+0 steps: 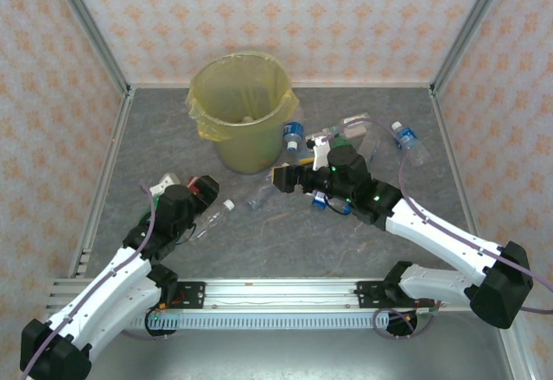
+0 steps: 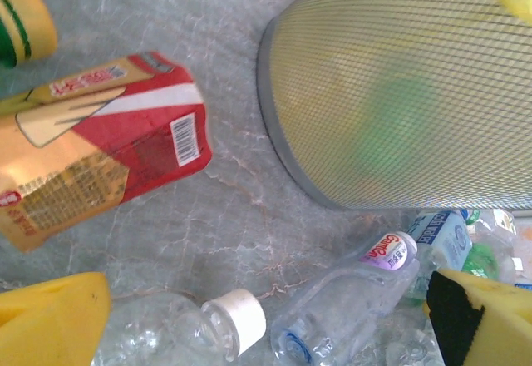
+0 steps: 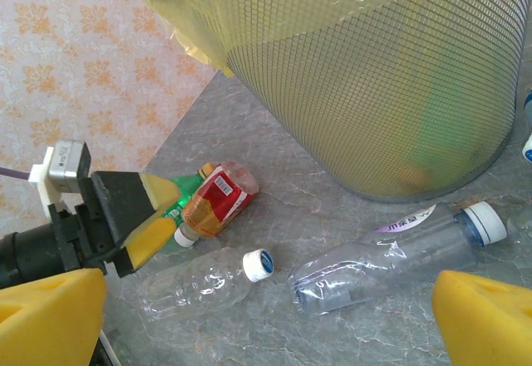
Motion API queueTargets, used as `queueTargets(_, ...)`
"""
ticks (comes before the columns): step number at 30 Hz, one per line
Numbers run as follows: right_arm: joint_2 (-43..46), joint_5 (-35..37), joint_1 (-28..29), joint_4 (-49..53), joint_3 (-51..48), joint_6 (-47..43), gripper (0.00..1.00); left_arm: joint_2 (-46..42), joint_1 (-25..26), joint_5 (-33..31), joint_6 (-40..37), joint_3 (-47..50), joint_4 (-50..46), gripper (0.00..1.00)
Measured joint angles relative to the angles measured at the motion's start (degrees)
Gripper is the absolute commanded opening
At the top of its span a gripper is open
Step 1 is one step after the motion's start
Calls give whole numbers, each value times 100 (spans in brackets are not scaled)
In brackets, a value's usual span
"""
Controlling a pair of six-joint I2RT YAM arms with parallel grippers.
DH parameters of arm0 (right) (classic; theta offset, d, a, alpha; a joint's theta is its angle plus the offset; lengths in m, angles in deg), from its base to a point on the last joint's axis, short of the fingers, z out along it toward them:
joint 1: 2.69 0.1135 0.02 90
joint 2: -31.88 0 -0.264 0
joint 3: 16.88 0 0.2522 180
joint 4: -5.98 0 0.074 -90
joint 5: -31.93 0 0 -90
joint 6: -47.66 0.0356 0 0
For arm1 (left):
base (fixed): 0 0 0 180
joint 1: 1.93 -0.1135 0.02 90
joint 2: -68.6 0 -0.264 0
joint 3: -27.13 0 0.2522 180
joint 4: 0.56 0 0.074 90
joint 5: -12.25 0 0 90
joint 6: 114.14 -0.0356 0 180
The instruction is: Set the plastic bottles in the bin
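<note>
The bin (image 1: 242,112) stood upright at 12 o'clock on the desk (image 1: 285,242), with its yellow liner folded over the rim. In the left wrist view, a green smear and a yellowish one showed through the mesh wall of the bin (image 2: 399,91). What they were could not be made out.

The left claw (image 2: 262,333) hung with its fingers apart, gripping nothing, over a white-capped bottle (image 2: 199,328) whose base was cut off by the lower frame edge. At 3 o'clock of that bottle lay a clear bottle (image 2: 345,308) with a purple-marked label, its cap just short of the bin's foot. A red and yellow bottle (image 2: 100,145) lay at 10 o'clock, its left end out of frame.

The right claw (image 3: 266,324) was likewise apart, with just the yellow finger corners in frame. Ahead of it the white-capped bottle (image 3: 208,279) and the clear bottle (image 3: 391,254) lay on their sides, near each other but apart. The left claw (image 3: 150,216) stood at 9 o'clock.

From above, the right claw (image 1: 285,178) sat at 5 o'clock of the bin. A white-capped bottle (image 1: 294,136) lay just beside the bin at 4 o'clock. Another bottle (image 1: 406,144) lay near the right wall. Between them was a cluster (image 1: 354,129) partly behind the right arm and a cable, and its number could not be counted. A blue-labelled bottle (image 1: 333,203) was mostly hidden under that arm.
</note>
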Motion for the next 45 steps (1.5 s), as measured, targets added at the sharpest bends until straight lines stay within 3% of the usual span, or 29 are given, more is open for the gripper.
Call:
queueTargets(13, -9, -20, 0, 2, 11, 2, 100, -199, 111, 70, -468, 590, -398, 95)
queueTargets(20, -52, -22, 0, 2, 11, 7, 100, -391, 1034, 87, -444, 782, -398, 95)
queueTargets(31, -118, -20, 0, 4, 46, 9, 100, -407, 1825, 22, -361, 977, -374, 87)
queueTargets(38, -118, -20, 0, 2, 48, 26, 100, 107, 2605, -358, -223, 997, -350, 82)
queueTargets(45, -37, -57, 0, -109, 17, 48, 100, 942, 2929, -686, -181, 918, -280, 75)
